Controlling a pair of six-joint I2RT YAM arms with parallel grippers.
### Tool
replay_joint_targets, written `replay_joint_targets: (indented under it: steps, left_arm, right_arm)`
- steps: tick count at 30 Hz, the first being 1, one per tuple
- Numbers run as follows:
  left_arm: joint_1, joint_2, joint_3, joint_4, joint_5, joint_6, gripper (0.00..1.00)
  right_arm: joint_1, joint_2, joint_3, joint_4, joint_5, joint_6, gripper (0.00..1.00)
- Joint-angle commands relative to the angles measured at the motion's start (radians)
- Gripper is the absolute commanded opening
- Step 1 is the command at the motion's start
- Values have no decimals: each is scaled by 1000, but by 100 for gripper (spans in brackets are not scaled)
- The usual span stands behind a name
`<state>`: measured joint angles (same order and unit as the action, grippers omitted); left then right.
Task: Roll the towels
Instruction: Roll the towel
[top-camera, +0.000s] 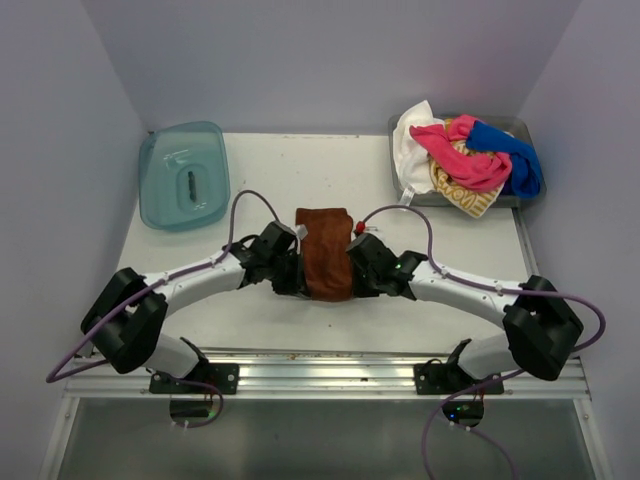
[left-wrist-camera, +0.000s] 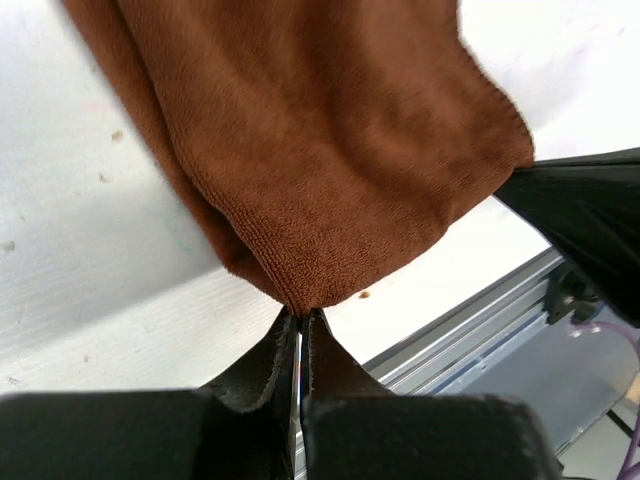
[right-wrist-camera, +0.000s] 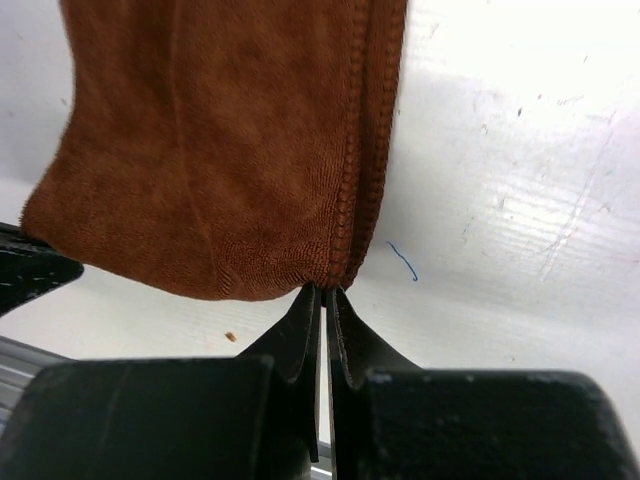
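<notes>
A rust-brown towel (top-camera: 325, 250) lies folded into a narrow strip on the white table, its long side running away from the arms. My left gripper (top-camera: 296, 284) is shut on the towel's near left corner (left-wrist-camera: 300, 290), pinching the cloth at the fingertips. My right gripper (top-camera: 357, 282) is shut on the near right corner, right at the stitched hem (right-wrist-camera: 345, 255). The two grippers face each other across the near end. More towels sit heaped at the back right: pink (top-camera: 458, 157), blue (top-camera: 512, 152), white (top-camera: 408, 140) and yellow-and-white (top-camera: 468, 198).
The heaped towels fill a grey tray (top-camera: 507, 203) at the table's back right corner. A translucent teal plastic tray (top-camera: 185, 175) rests upright at the back left. An aluminium rail (top-camera: 330, 365) runs along the near edge, on the near side of the grippers.
</notes>
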<state>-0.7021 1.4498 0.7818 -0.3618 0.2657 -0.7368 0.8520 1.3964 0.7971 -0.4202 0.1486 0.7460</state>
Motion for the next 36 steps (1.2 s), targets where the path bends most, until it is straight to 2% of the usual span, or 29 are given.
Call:
replay_joint_targets:
  steps: [1,7,16,21,32,35,36]
  left_arm:
    - [21,-29,59,-17,-2,-36,0]
    - [75,-25,91,-3,0,-52,0]
    - [162,90,157,36,4,-19,0]
    - [223,156,184,46,21,14,0]
    - [228,307,266,51,17,54,0]
    - [228,302,296,17,14,83,7]
    - [227,293,301,1,10,94,15]
  right_arm:
    - [1,-11,94,-52,94,-33,0]
    - [-1,48,210,-97,154,-71,0]
    - [-24,210,359,-126,206,-119,0]
    - [-62,280,384,-101,181,-123,0]
    - [-136,414,395,-51,155,-145,0]
    - [-140,394,386,-48,144,-145,0]
    - [-140,383,373,-48,144,-148,0]
